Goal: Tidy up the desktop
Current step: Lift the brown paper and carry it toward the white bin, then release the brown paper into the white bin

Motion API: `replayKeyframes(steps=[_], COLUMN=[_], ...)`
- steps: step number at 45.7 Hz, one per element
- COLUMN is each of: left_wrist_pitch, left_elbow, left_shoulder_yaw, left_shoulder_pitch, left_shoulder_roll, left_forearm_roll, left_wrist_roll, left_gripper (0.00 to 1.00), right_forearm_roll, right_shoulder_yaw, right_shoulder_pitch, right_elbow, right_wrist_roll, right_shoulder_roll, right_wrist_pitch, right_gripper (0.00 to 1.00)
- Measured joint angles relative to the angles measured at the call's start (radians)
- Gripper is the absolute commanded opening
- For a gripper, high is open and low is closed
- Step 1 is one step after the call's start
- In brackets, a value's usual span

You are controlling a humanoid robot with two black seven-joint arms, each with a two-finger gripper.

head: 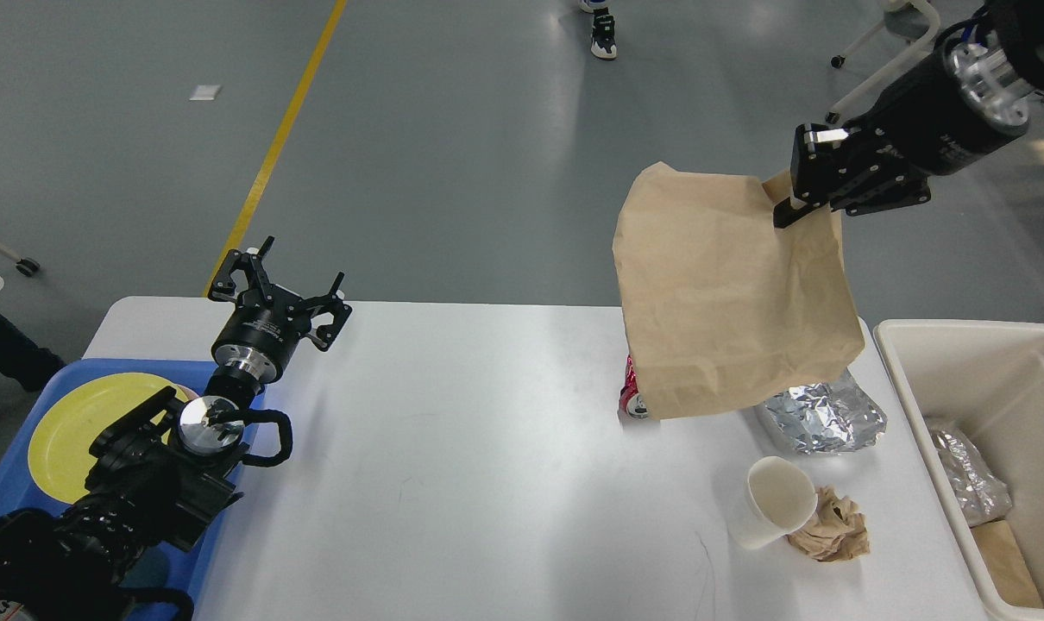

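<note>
While the right gripper (802, 200) hangs in the upper right of the frame with its 2 fingers pinched on the top edge of a brown paper bag (729, 293), the bag dangles flat and creased above the desktop (453, 448), its lower edge clear of the surface. At the centre left, the left gripper (280, 280) points up and away with its fingers spread apart and nothing between them, poised over the desktop's upper-left corner.

That white tabletop fills the lower middle of the frame, below both sets of fingers. Partly hidden behind the bag's lower left corner sits a red can (632, 392). Just below the bag's lower right lies a crumpled foil wrap (824, 418). Lower right of centre, a white paper cup (768, 504) leans tilted, touching a wadded brown napkin (833, 526) on its right.

At the far left, a blue tray (13, 500) carries a yellow plate (82, 423), partly covered by the left arm. At the far right, a cream bin (919, 379) holds a piece of foil (971, 483) and a brown piece (1005, 565).

Beyond the table stretches a grey floor with a yellow line (285, 129) running diagonally in the upper left; a shoe (604, 39) shows at the top edge.
</note>
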Motion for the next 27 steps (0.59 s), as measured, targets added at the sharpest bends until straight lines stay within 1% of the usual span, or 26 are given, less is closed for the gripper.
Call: replayKeyframes(steps=[5, 9, 12, 15, 22, 27], left_wrist_pitch=[0.000, 0.000, 0.000, 0.000, 0.000, 0.000], left_elbow=[0.000, 0.000, 0.000, 0.000, 0.000, 0.000], left_shoulder_yaw=[0.000, 0.000, 0.000, 0.000, 0.000, 0.000], left_shoulder_pitch=[0.000, 0.000, 0.000, 0.000, 0.000, 0.000], left_shoulder_roll=[0.000, 0.000, 0.000, 0.000, 0.000, 0.000], left_forearm_roll=[0.000, 0.000, 0.000, 0.000, 0.000, 0.000], left_wrist_roll=[0.000, 0.000, 0.000, 0.000, 0.000, 0.000], left_gripper=[0.96, 0.96, 0.96, 0.96, 0.96, 0.96], right_forearm_roll=[-0.002, 0.009, 0.013, 0.014, 0.015, 0.016], right_shoulder_yaw=[-0.041, -0.072, -0.081, -0.083, -0.067, -0.040], right_shoulder_pitch=[-0.034, -0.136, -0.234, -0.342, -0.539, -0.664], right_elbow=[-0.071, -0.150, -0.208, -0.256, -0.307, -0.349], right_wrist_roll=[-0.001, -0.001, -0.001, -0.002, -0.002, -0.002], right_shoulder_roll=[-0.013, -0.029, -0.060, -0.105, -0.204, -0.272], right_wrist_pitch=[-0.013, -0.095, -0.196, -0.322, -0.577, -0.730], right_gripper=[0.00, 0.00, 0.00, 0.00, 0.00, 0.00])
